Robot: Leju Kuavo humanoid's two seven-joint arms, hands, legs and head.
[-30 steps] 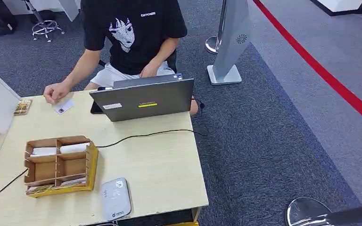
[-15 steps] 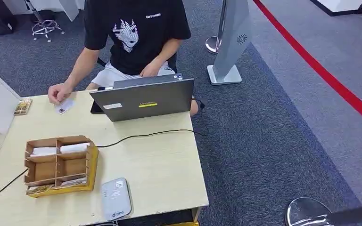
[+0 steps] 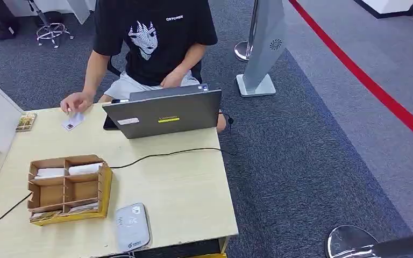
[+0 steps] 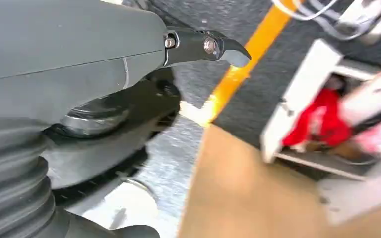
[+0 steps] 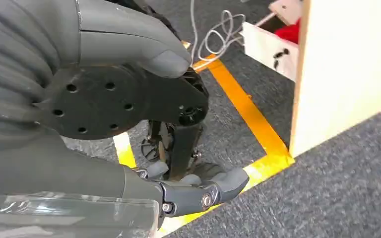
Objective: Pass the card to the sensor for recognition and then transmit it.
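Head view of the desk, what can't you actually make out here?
- Print on the small white card by the person's hand: too small, head view.
- Open grey laptop screen: faces away.
- Grey card reader label: too small.
- Cardboard divided box front compartments: contents half hidden by its walls.
- Left wrist view: blurred.

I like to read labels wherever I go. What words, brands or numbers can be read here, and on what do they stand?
Person's black T-shirt: small white word at the chest, too small to read.
Laptop lid: yellow sticker and white sticker, both too small to read.
Grey sensor on the table: printed marks, blurred.
White card under the person's hand: a dark mark, unreadable.
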